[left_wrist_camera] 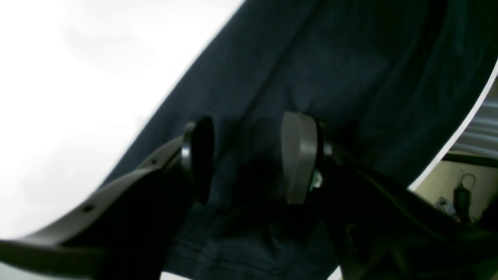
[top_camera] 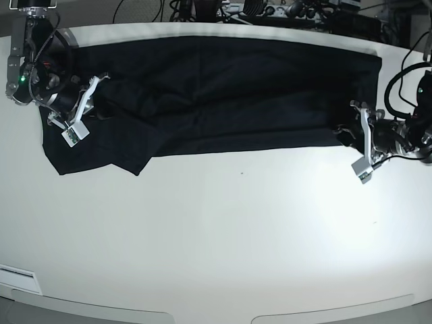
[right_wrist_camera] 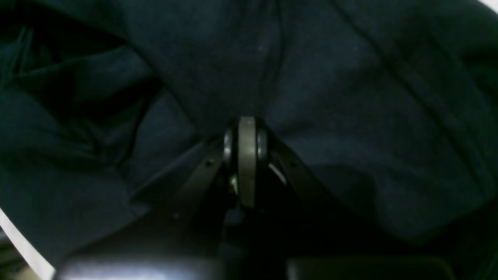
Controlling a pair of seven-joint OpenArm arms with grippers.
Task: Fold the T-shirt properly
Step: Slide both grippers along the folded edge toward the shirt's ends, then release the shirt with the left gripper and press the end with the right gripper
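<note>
The black T-shirt [top_camera: 223, 94] lies spread as a wide band across the far half of the white table [top_camera: 223, 236], with a bunched flap hanging down at its left end. It fills the right wrist view [right_wrist_camera: 350, 97] and most of the left wrist view [left_wrist_camera: 330, 70]. My right gripper [right_wrist_camera: 247, 128] is shut, with the cloth puckering at its tip; in the base view it [top_camera: 94, 94] sits at the shirt's left end. My left gripper [left_wrist_camera: 249, 155] is open, its jaws apart over the fabric near the shirt's right edge [top_camera: 345, 131].
Cables and equipment [top_camera: 223, 10] line the table's far edge. The table's curved near edge [top_camera: 202, 314] runs along the bottom. In the left wrist view the table edge [left_wrist_camera: 463, 128] shows beside the shirt, with floor clutter beyond.
</note>
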